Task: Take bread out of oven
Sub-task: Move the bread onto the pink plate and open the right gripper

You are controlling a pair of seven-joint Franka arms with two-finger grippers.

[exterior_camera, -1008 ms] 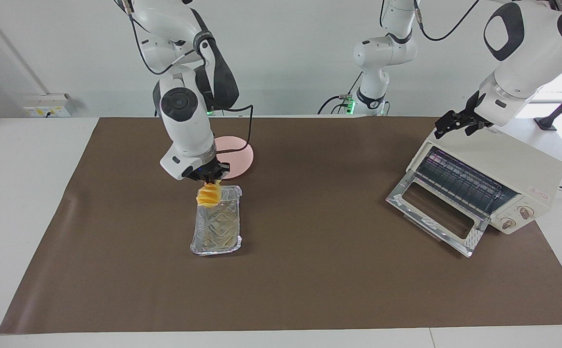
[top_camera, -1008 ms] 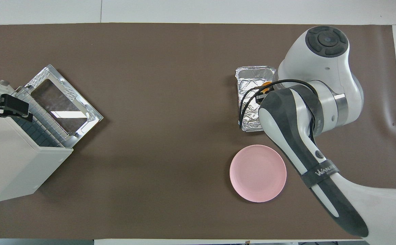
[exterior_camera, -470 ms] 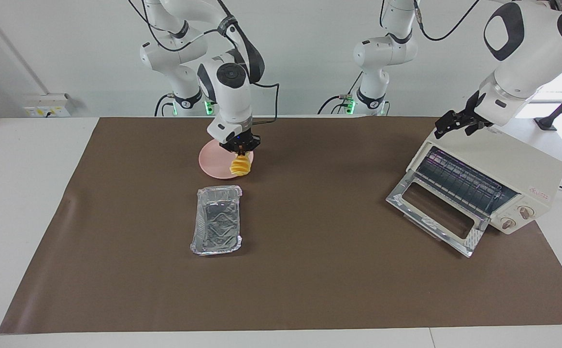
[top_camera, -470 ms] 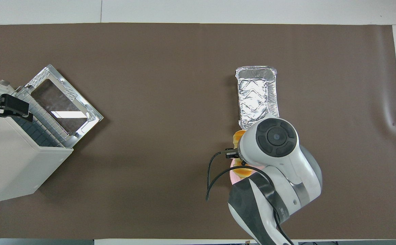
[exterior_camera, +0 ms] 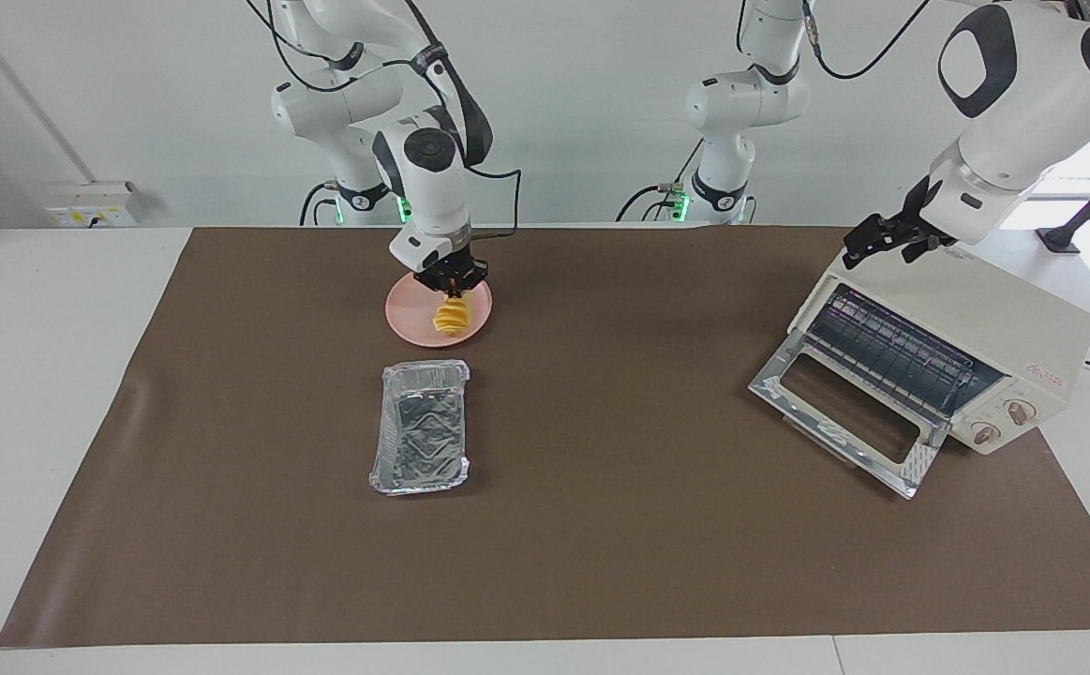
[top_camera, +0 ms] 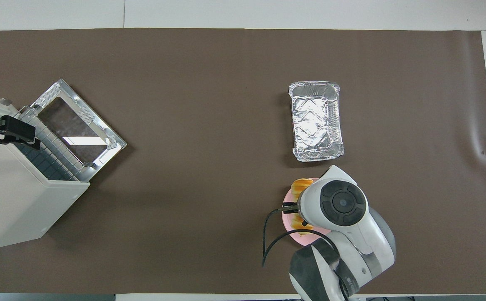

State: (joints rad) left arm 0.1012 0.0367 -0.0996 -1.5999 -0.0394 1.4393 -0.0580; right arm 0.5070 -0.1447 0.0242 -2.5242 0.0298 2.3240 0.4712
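Note:
The golden-yellow bread (exterior_camera: 451, 317) lies level in my right gripper (exterior_camera: 451, 284), which is shut on its middle over the pink plate (exterior_camera: 409, 321). Its underside is down at the plate; I cannot tell whether it touches. In the overhead view the right arm hides most of the bread (top_camera: 301, 185) and the plate (top_camera: 286, 216). The cream-white oven (exterior_camera: 985, 323) stands at the left arm's end of the table with its glass door (exterior_camera: 844, 412) dropped open and its wire rack bare; it also shows in the overhead view (top_camera: 13, 200). My left gripper (exterior_camera: 885, 240) waits over the oven's top.
An empty crinkled silver foil tray (exterior_camera: 421, 439) lies on the brown mat (exterior_camera: 601, 525), farther from the robots than the pink plate; it also shows in the overhead view (top_camera: 316, 120).
My right gripper has carried the bread from over the foil tray toward the robots and lowered it over the pink plate. The left arm has not moved.

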